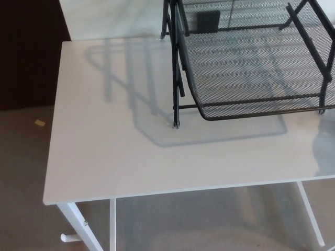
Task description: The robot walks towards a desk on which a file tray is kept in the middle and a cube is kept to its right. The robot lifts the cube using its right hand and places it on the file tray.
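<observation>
On the white desk (104, 157), a black mesh tray (251, 63) sits far right.
Neither robot hand shows, so grip cannot be told.

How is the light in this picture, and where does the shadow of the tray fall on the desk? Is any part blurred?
Head view: the light is soft and even, with no hard glare on the desk. The tray throws a pale grey shadow toward the picture's left and the near edge. A vaguer grey patch lies at the desk's right edge. The mesh looks sharp.
</observation>
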